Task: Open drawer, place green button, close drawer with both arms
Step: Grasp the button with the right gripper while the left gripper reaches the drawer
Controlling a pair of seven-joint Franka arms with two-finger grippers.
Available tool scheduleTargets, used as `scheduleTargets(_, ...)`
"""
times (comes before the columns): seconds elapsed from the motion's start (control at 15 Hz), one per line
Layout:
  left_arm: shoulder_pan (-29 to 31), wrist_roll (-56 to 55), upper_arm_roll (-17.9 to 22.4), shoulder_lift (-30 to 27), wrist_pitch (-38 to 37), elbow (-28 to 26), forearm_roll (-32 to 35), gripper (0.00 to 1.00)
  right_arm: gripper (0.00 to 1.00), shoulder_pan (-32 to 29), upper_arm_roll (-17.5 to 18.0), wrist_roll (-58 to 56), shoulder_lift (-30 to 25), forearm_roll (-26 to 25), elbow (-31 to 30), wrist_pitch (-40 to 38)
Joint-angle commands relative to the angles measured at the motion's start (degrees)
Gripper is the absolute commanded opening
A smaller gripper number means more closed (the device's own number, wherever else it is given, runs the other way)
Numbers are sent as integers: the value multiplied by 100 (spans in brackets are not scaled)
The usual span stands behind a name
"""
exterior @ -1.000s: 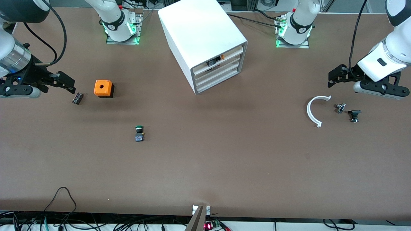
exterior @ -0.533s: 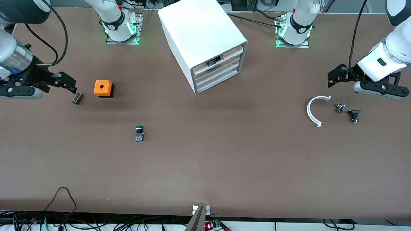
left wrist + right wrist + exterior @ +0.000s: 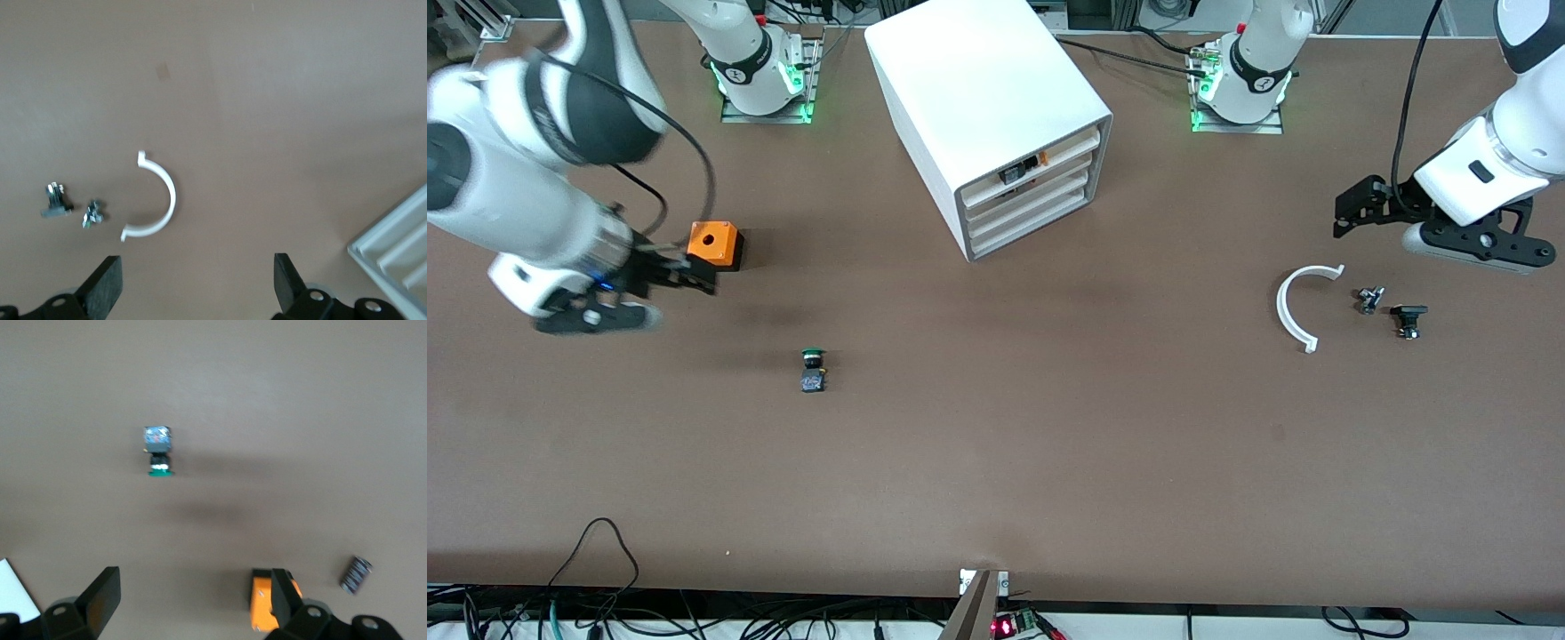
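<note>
The white cabinet (image 3: 996, 107) stands at the back middle with all three drawers shut. The second drawer (image 3: 1034, 192) sits under the one with an orange part. The green-capped button (image 3: 813, 368) lies on its side on the table and also shows in the right wrist view (image 3: 158, 451). My right gripper (image 3: 694, 276) is open and empty over the table, beside the orange box (image 3: 713, 244); in its own view (image 3: 193, 590) the button lies ahead of the fingers. My left gripper (image 3: 1352, 218) is open and empty over the table at the left arm's end (image 3: 198, 273).
A small black-capped piece (image 3: 354, 575) lies by the orange box (image 3: 262, 608); the right arm hides it in the front view. A white arc (image 3: 1294, 307) and two small metal parts (image 3: 1369, 300) (image 3: 1408, 320) lie near the left gripper. The cabinet's corner (image 3: 400, 247) shows in the left wrist view.
The right arm has swung in from the table's end; its gripper now sits beside the orange box and covers the small black piece. The left arm has barely moved.
</note>
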Motion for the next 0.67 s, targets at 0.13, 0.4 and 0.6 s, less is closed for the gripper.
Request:
scheduleTargets(0.13,-173,187,-89,218,-825,160,-641,100,100,242,-19,3,636,60,65,822)
scheduleTargets(0.4,-111,967,-89,437,-1265,55,-1819,100,100,348,-10,20,1243,77,38,1578)
scheduleTargets(0.6,-58,1241,-89,718,-1381,-373,-2565,100,100,453,-10,169,1612,86,38,2018)
